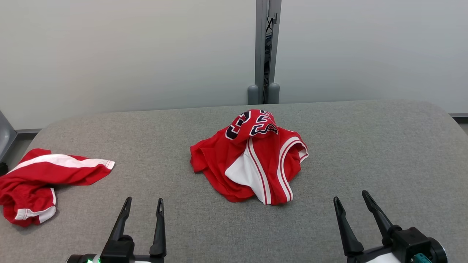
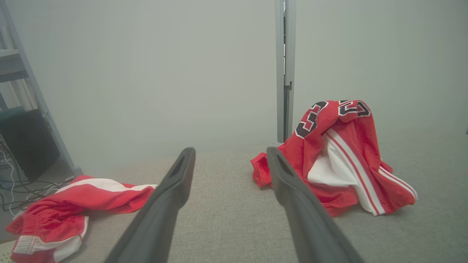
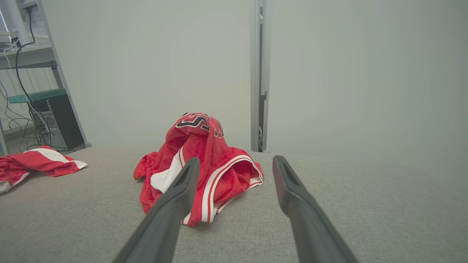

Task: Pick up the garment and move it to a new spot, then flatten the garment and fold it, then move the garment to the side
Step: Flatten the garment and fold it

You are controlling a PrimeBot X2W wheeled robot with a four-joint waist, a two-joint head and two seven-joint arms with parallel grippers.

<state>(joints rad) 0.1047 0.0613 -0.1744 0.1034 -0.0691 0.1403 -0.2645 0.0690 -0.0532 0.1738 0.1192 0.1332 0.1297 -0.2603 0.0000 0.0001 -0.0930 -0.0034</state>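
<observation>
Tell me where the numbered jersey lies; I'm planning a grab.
Head view: the numbered jersey is heaped at the centre of the table, before the wall post; another red garment lies far left.

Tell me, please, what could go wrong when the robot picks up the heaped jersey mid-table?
1. The jersey lies bunched in overlapping folds, so a pinch may catch only one layer and lift it twisted.
2. The other red garment lies at the table's left edge, near the open left gripper; the arm might snag it or take it for the target.
</observation>
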